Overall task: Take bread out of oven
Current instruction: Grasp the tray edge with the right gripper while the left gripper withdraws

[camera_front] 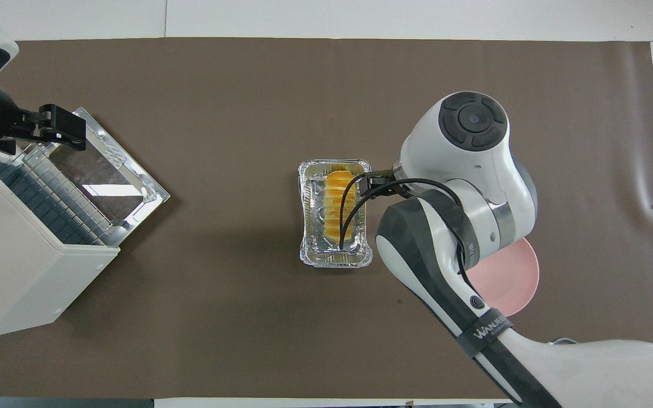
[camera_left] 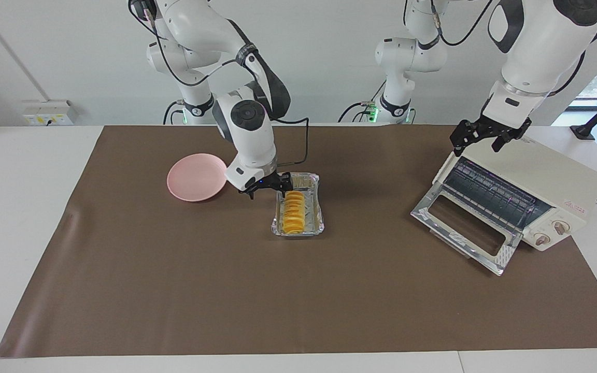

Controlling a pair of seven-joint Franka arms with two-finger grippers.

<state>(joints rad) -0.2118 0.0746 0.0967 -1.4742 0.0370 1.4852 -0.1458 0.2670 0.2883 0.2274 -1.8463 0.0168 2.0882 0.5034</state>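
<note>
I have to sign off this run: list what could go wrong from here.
1. The right claw hangs open at the foil tray's rim; closing there may pinch foil, not the bread.
2. The light tray could slide or tip.
3. The left claw, over the oven, could bump it.

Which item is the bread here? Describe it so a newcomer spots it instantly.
Start at the boxy cream-white toaster oven with its glass door dropped open, at the left arm's end of the brown mat. Mid-mat sits a crinkled silver foil tray, beside a round pink plate. The bread is the small ridged orange-yellow loaf lying in that tray, the only sliced-looking, yellow thing there.
</note>
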